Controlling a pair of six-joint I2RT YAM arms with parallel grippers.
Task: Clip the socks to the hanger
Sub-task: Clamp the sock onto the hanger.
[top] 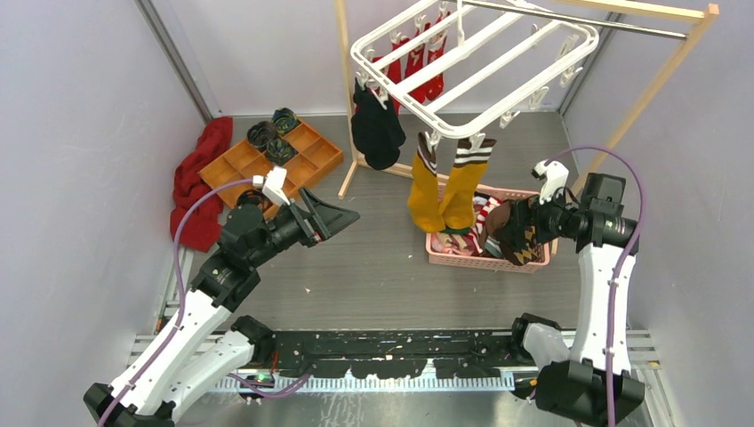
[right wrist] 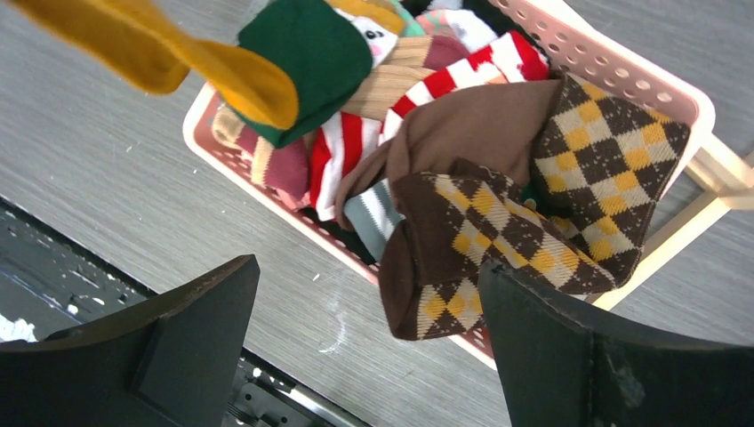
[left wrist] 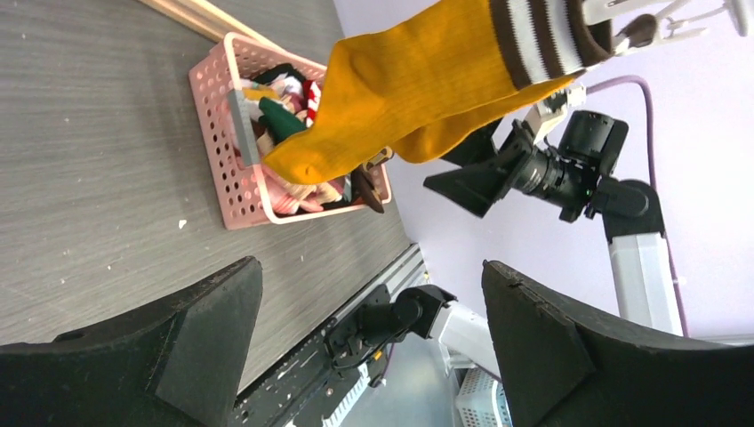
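two mustard-yellow socks (top: 442, 191) clipped by their striped cuffs to the near edge of the white hanger (top: 471, 62), centre of the top view, toes dangling just over the pink basket (top: 485, 261)

a black sock (top: 376, 129) clipped at the hanger's left corner, red socks (top: 418, 58) further back toward the upper edge

brown argyle socks (right wrist: 525, 222) in the basket, right of centre in the top view, draped over its rim on a heap of striped and green ones (a jumble, hard to count)

right gripper (right wrist: 369, 356) near that argyle pair, fingers spread wide, gripping nothing

left gripper (top: 345, 216) left of centre, well apart from the basket, pointed toward the hanging socks, likewise spread wide and empty

wooden rack (top: 662, 76) carrying the hanger across the upper right

orange tray (top: 311, 160) with dark rolled bundles (top: 271, 138) at upper left, red cloth (top: 196, 178) beside it against the wall
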